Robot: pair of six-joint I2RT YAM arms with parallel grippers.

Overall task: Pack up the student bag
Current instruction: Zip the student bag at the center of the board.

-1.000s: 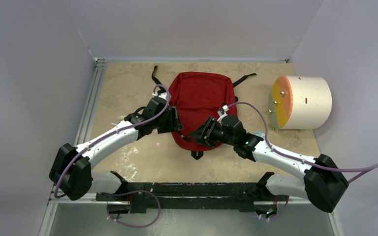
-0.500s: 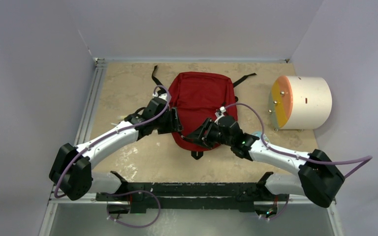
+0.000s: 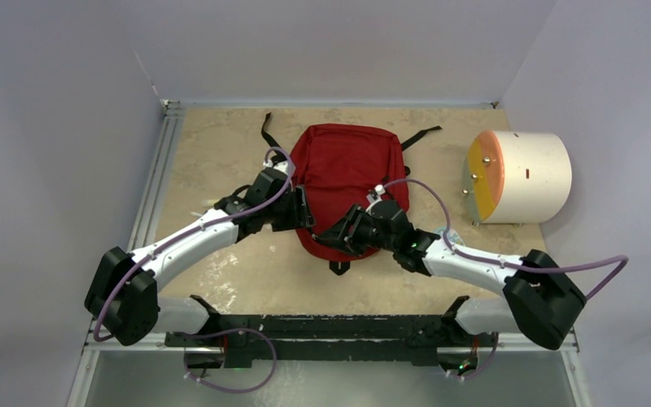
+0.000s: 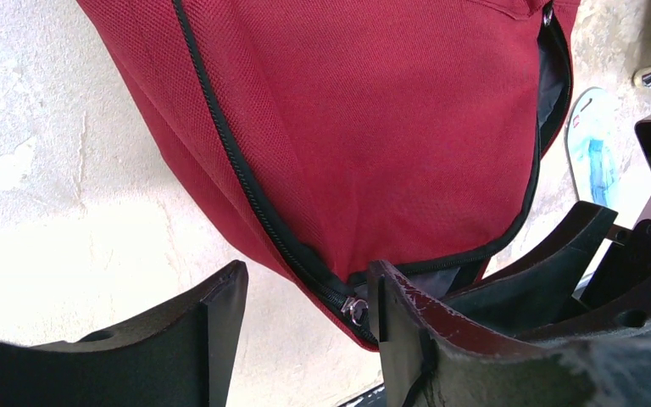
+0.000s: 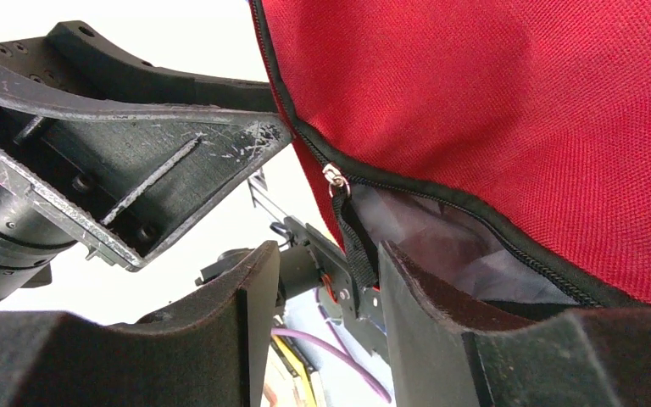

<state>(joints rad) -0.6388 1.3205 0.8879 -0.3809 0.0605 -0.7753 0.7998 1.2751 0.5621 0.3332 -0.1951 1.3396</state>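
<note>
The student bag (image 3: 343, 174) is a dark-red backpack lying flat mid-table. Its near end is unzipped, so grey lining (image 5: 441, 246) shows. My left gripper (image 3: 303, 214) is at the bag's near-left edge; in the left wrist view it (image 4: 305, 318) stands open, with the bag's edge and a metal zipper slider (image 4: 354, 309) between the jaws, by the right finger. My right gripper (image 3: 332, 237) is at the near edge and open (image 5: 326, 326). A black zipper pull strap (image 5: 356, 246) hangs just beyond its right finger (image 5: 407, 297), which sits at the bag's opening.
A cream cylinder (image 3: 525, 176) with an orange-yellow face lies at the right. A flat blue-and-white packet (image 4: 593, 153) lies on the table right of the bag. Black straps (image 3: 267, 131) trail from the bag's far end. Walls close in left, back and right.
My right arm has slid slightly left, its gripper still at the bag's near edge. The left arm and the bag have stayed put.
</note>
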